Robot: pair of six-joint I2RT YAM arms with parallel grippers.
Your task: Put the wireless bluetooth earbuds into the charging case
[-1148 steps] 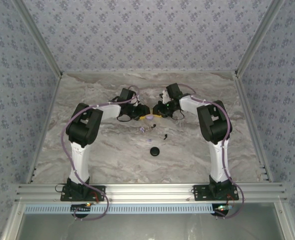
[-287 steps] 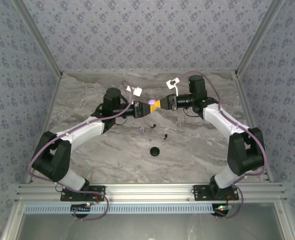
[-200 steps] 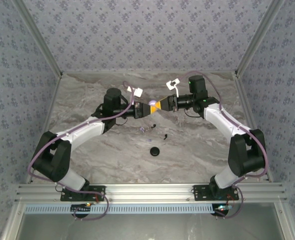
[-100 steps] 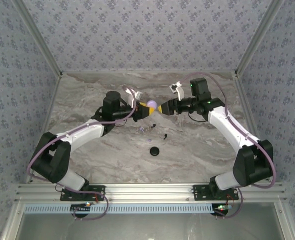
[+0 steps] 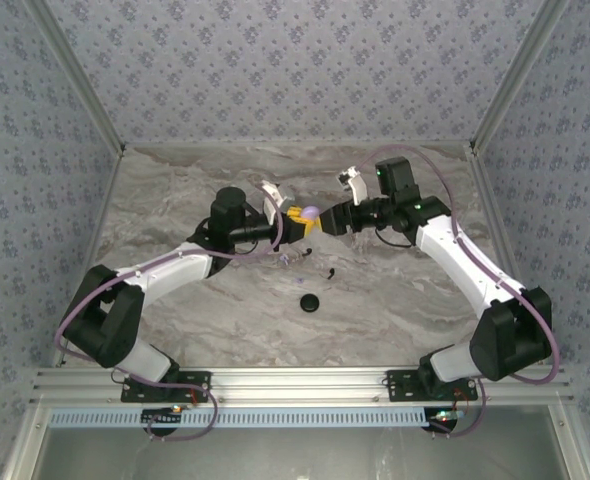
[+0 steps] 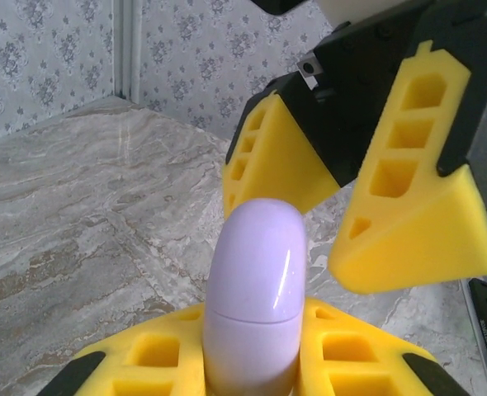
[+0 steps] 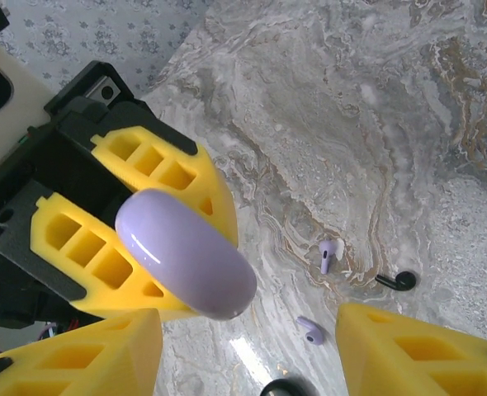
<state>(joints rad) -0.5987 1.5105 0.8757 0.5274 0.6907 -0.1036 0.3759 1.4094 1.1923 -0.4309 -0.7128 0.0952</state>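
A closed lavender charging case (image 6: 256,289) stands upright between the yellow fingers of my left gripper (image 6: 256,338), which is shut on it. In the top view the case (image 5: 311,212) is held above the table's back middle. My right gripper (image 7: 248,359) is open, its yellow fingers (image 6: 417,214) spread on either side of the case's top without touching it. Two lavender earbuds (image 7: 330,254) (image 7: 312,332) and two black earbuds (image 7: 396,281) lie on the marble below. The top view shows the lavender pair (image 5: 293,258) and the two black ones (image 5: 329,272).
A round black disc (image 5: 309,302) lies on the marble table (image 5: 175,200) in front of the earbuds. Patterned walls and metal rails enclose the table on three sides. Both arms reach inward and meet at the back middle.
The right gripper, closed against the case a second ago, has let go and opened. The left gripper keeps the case and has shifted slightly right.
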